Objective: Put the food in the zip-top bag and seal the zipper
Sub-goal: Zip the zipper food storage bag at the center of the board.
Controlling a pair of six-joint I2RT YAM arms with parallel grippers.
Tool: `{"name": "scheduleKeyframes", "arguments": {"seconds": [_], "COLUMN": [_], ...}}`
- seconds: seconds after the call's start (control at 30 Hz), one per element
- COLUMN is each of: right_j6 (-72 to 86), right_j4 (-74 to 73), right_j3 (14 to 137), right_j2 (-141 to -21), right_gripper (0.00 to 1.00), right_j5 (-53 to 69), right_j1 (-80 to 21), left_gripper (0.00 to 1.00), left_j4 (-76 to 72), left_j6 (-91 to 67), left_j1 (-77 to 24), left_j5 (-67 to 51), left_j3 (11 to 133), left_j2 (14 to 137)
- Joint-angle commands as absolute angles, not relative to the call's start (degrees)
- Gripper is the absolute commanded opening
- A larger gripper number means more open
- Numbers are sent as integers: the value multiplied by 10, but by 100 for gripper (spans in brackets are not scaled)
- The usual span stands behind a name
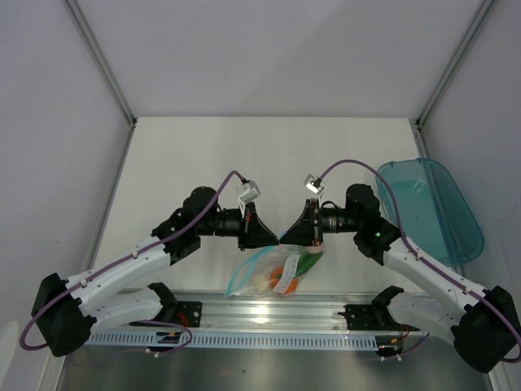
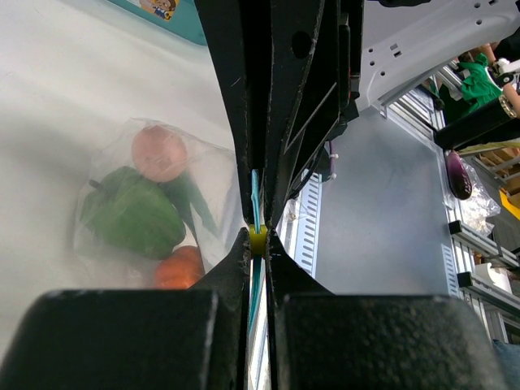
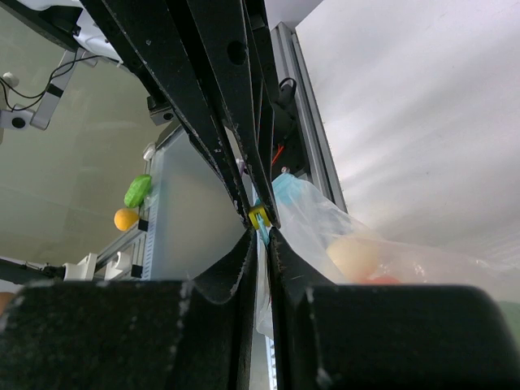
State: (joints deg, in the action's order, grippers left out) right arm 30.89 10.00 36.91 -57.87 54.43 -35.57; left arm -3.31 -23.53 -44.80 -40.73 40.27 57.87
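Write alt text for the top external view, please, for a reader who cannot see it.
The left arm and right arm meet at the centre, jaws shut on one edge of a clear zip-top bag that holds orange and green toy food. A translucent teal tray sits at the right edge of the table.

My left arm [image 1: 122, 270] and right arm [image 1: 431, 277] match: white link shells, black joint housings, a purple cable [image 1: 218, 189] and a small grey wrist box [image 1: 248, 193]. The left gripper [image 2: 257, 240] and right gripper [image 3: 259, 216] are matte black wedges.
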Motion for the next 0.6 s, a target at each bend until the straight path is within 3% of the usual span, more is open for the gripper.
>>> {"name": "scheduleKeyframes", "arguments": {"seconds": [0.0, 0.4, 0.5, 0.53, 0.57], "right_j6": [294, 286, 285, 285, 286], "right_j4": [134, 121, 123, 123, 123], "right_j3": [389, 396, 396, 398, 397], "right_j2": [-578, -570, -570, -570, -570], "right_gripper": [13, 15, 10, 0, 0], "right_j5": [539, 534, 534, 534, 528], "right_j1": [-359, -359, -359, -359, -359], "left_gripper": [1, 0, 1, 0, 1], "left_j4": [-55, -60, -61, -61, -60], "left_j6": [-239, -243, -243, -243, -243], "left_j1": [-443, -441, -441, -441, -441], "left_j5": [-421, -425, -427, -427, -426], "left_j3": [407, 403, 403, 402, 403], "left_j2": [582, 584, 585, 585, 587]}}
